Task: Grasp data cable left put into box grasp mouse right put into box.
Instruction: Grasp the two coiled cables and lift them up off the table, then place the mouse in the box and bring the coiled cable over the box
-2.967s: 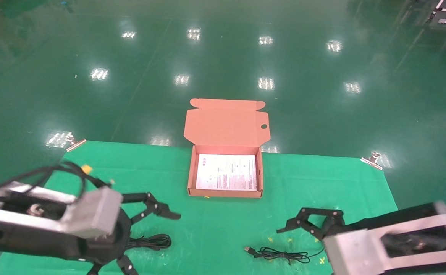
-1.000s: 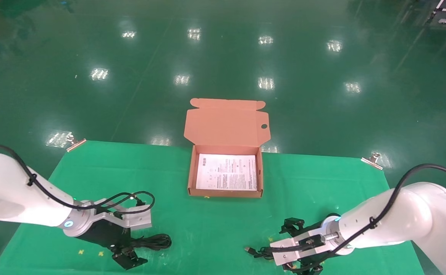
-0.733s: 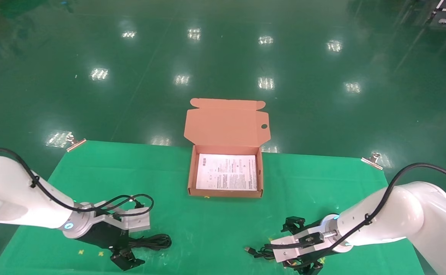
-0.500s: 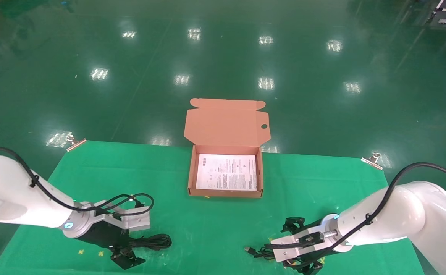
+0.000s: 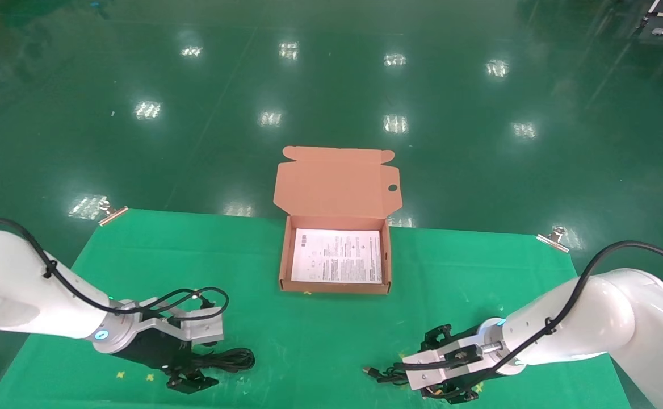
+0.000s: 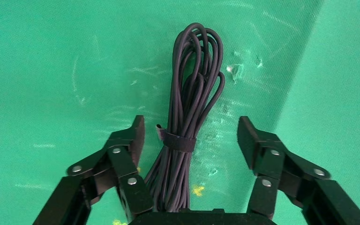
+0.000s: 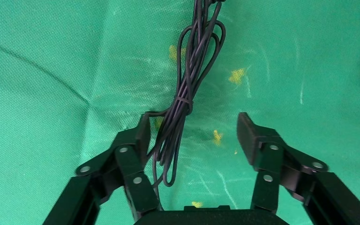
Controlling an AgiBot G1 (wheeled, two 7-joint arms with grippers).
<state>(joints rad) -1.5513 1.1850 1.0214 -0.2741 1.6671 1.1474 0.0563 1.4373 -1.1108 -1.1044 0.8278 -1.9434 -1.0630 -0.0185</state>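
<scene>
Both hands are at the grasping step: near the box, the left hand is spread around the data cable on the surface, the right hand open over a thin cord, apparently the mouse's, so each must close next.

In the head view the left gripper covers one end of the data cable. The right gripper hides the mouse; only its cord shows.
</scene>
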